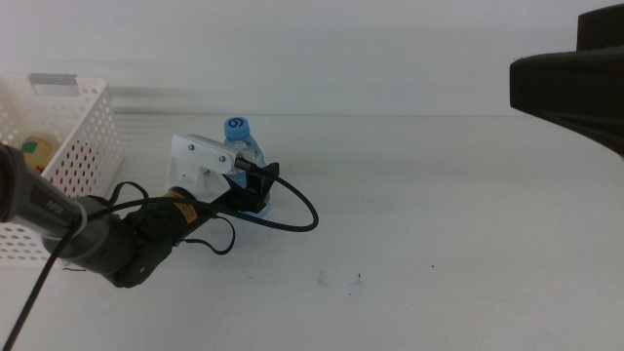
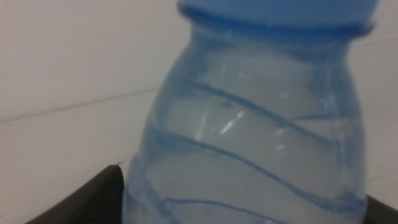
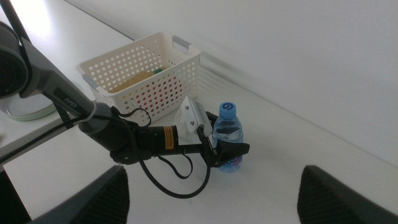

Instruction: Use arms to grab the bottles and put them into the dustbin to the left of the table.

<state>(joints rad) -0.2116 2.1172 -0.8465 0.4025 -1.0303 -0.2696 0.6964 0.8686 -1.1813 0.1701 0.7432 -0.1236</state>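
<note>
A small clear water bottle (image 1: 242, 146) with a blue cap stands upright on the white table (image 1: 468, 224), right of the dustbin (image 1: 88, 136). My left gripper (image 1: 255, 185) reaches in from the left, one jaw on each side of the bottle's lower body. In the left wrist view the bottle (image 2: 255, 130) fills the picture and both jaws stand open at its sides. From the right wrist I see the same bottle (image 3: 227, 134), the left gripper (image 3: 227, 152) and the dustbin (image 3: 143, 68), which holds something yellow and green; red shows through its holes. My right gripper (image 3: 211, 186) hangs high at the right, open and empty.
A black cable (image 1: 302, 210) loops in the air just right of the left gripper. The right arm (image 1: 575, 68) looms dark at the upper right. A few dark specks (image 1: 322, 280) mark the tabletop. A round pale dish (image 3: 28, 109) lies beyond the left arm.
</note>
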